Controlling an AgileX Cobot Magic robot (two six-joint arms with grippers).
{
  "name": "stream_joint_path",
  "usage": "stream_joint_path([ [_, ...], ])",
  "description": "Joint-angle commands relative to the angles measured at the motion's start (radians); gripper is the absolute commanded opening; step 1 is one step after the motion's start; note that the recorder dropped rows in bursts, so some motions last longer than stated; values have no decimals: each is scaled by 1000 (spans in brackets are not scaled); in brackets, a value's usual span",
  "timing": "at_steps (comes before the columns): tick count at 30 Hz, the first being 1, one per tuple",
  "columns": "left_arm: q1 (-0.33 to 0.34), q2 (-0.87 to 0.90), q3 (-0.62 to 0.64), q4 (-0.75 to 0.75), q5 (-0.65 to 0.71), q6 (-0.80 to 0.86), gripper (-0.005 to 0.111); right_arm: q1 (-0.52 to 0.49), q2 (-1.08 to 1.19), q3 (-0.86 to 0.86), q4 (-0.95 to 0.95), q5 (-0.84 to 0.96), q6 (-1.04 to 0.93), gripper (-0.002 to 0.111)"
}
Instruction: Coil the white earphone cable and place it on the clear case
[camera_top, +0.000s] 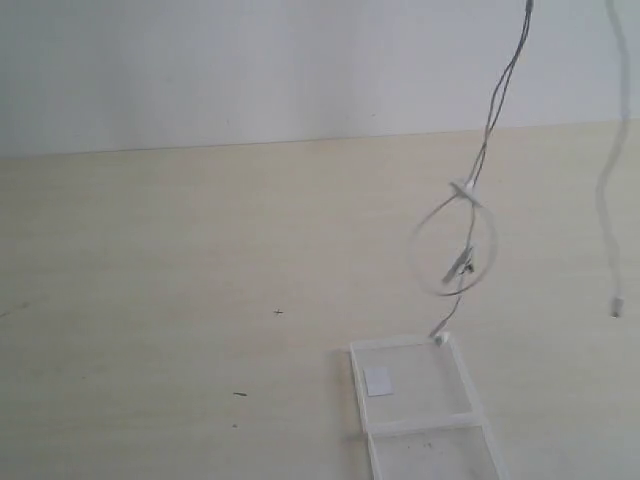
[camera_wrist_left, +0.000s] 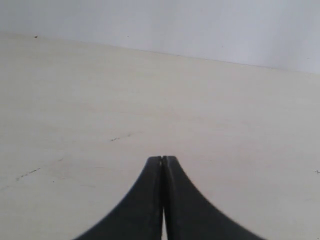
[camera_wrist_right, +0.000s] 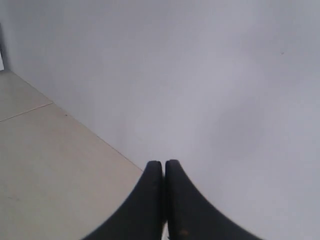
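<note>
1. My left gripper (camera_wrist_left: 163, 159) is clenched shut over the pale wooden table (camera_wrist_left: 75, 110)
2. My right gripper (camera_wrist_right: 164, 162) is clenched too, facing the white wall (camera_wrist_right: 210, 75)
3. The white earphone cable (camera_top: 465, 193) hangs looped from above, its lowest earbud (camera_top: 440, 339) touching the clear case (camera_top: 412, 343) at its far rim

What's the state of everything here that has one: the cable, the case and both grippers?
white earphone cable: hanging from above, partly looped, lowest end at the case's far rim
clear case: open, lying flat
left gripper: shut
right gripper: shut, no cable visible
</note>
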Motion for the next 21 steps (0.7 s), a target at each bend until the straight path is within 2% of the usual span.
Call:
stream_joint_path([
  [1,-6,-6,0,1,-4,5,0,-6,-13,3,54,-4,4,0],
  [11,-6,-6,0,1,-4,5,0,-6,-17,3,190,-4,-26,0],
  [21,-5,-6,0,1,-4,6,0,-6,-17,3,208,-4,-28,0],
])
